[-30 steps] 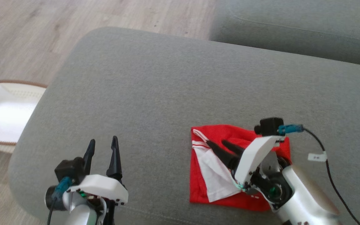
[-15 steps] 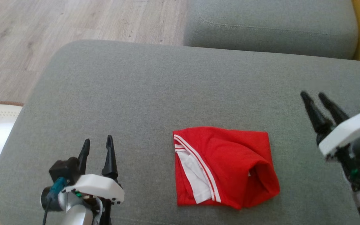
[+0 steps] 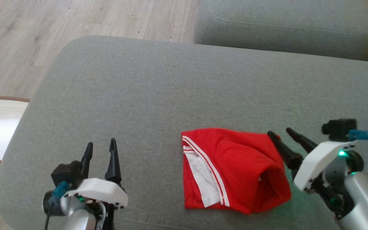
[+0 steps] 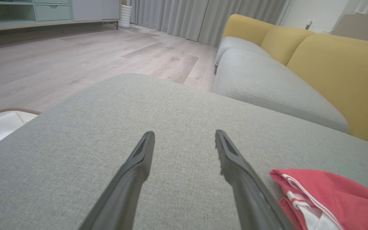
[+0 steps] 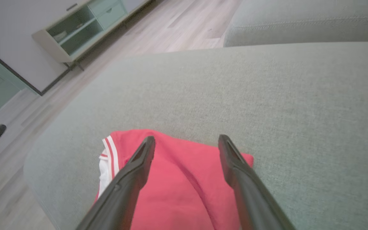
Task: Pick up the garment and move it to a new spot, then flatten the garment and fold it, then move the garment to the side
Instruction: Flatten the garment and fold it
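My open right fingers [image 3: 281, 147] hover at the folded garment [image 3: 235, 159]; left fingers [image 3: 114, 159] idle, open. Pinching one layer could unfold it.

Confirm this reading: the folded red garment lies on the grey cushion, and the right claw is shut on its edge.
One thing is wrong: the right claw is open, not shut. The right wrist view shows its fingers spread apart over the red garment, pinching nothing. The garment does lie folded on the grey cushion.
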